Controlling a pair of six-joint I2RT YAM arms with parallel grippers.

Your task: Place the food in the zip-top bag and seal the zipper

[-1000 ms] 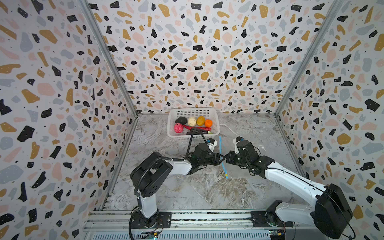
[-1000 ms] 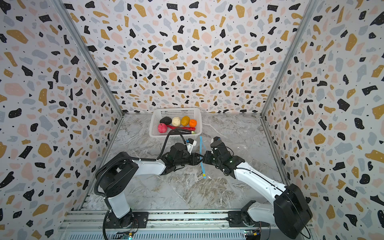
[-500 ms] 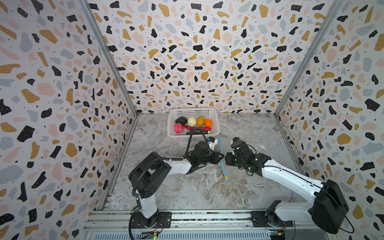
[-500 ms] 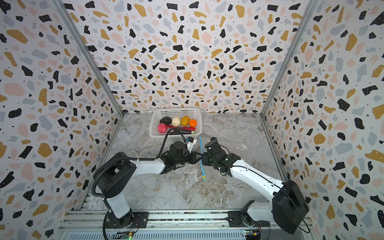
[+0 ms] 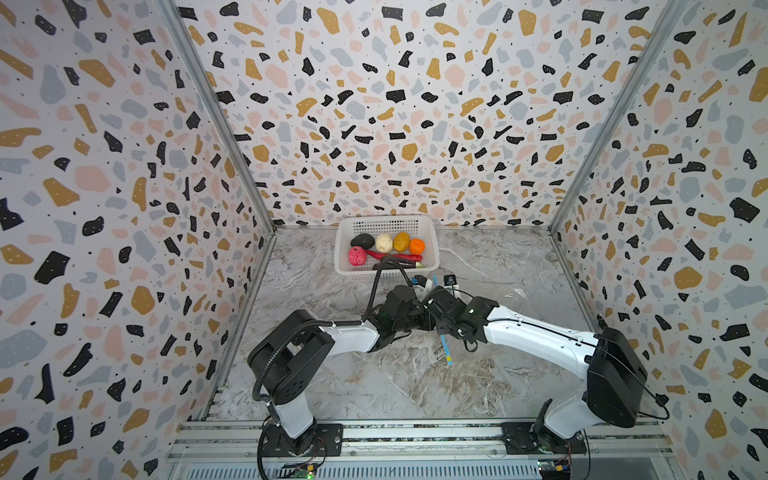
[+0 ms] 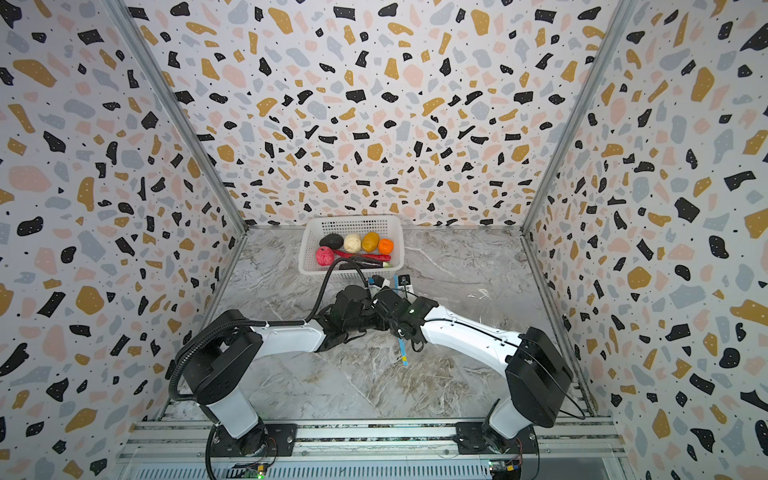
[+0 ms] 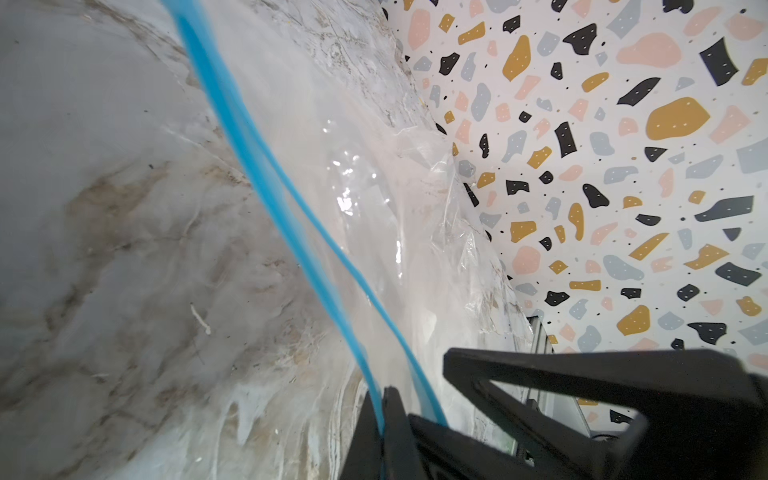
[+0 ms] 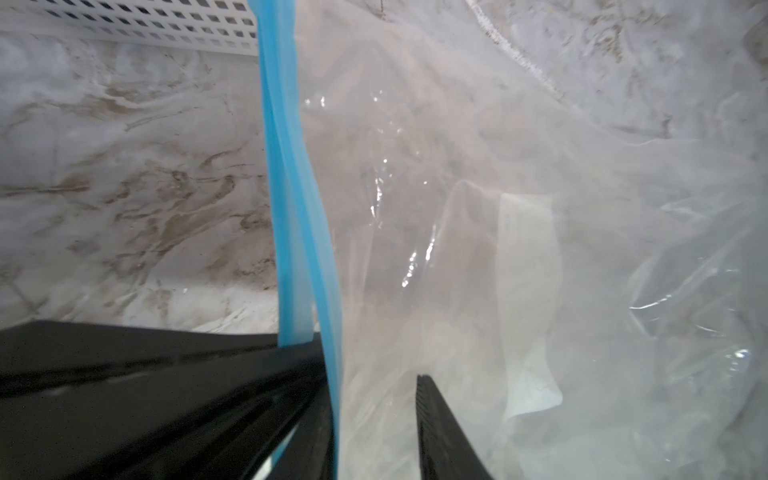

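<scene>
Opening the bag [image 8: 478,145], which lies on the marble-patterned tabletop [image 5: 415,386] just in front of the basket [image 5: 344,266]. The left claw [image 7: 381,413] is clamped on what appears to be 1 lip of the blue zipper [image 7: 266,174]. The right claw [image 8: 372,374] stands apart, with the other lip beside 1 finger. Good practice is for the right claw to pinch only the free lip, then for both to draw apart gently, since thin film slips and tears. The food [image 5: 384,243] lies in the basket. Terrazzo-print walls [image 5: 374,104] enclose 3 sides.
</scene>
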